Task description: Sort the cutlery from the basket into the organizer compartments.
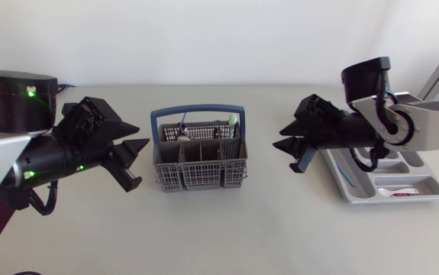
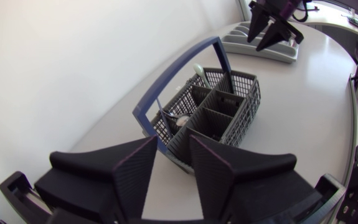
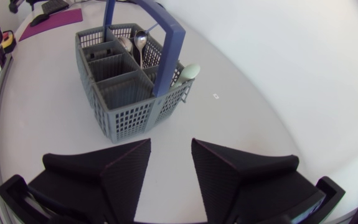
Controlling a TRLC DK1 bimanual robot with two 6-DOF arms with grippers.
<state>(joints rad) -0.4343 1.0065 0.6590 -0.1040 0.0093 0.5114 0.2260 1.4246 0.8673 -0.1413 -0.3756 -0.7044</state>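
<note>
Head view: grey slatted plastic cutlery basket with blue hoop handle (image 1: 201, 177) upright at the middle of the white table (image 1: 219, 237). Holds metal spoons (image 1: 182, 136) in a rear compartment, plus a pale green rounded utensil end (image 1: 233, 121) poking up at the rear corner on the right-arm side.

Near the basket's left side, apart from it and pointed at it: left matte black wedge-fingered gripper (image 1: 143, 135). Fingers spread, nothing between them. Left wrist view agrees: clear gap between the wedges, basket ahead beyond the tips.

Near the basket's other side, also clear of it: right matte black gripper (image 1: 278, 137), likewise spread and empty. Right wrist view: basket ahead, spoons bowl-up beside the handle, green end at the nearer corner.

Behind the right gripper, partly under the right arm (image 1: 402, 122): grey plastic compartmented organizer tray (image 1: 421, 182). White spoon-shaped piece (image 1: 393, 191) lying in a near-side compartment.
</note>
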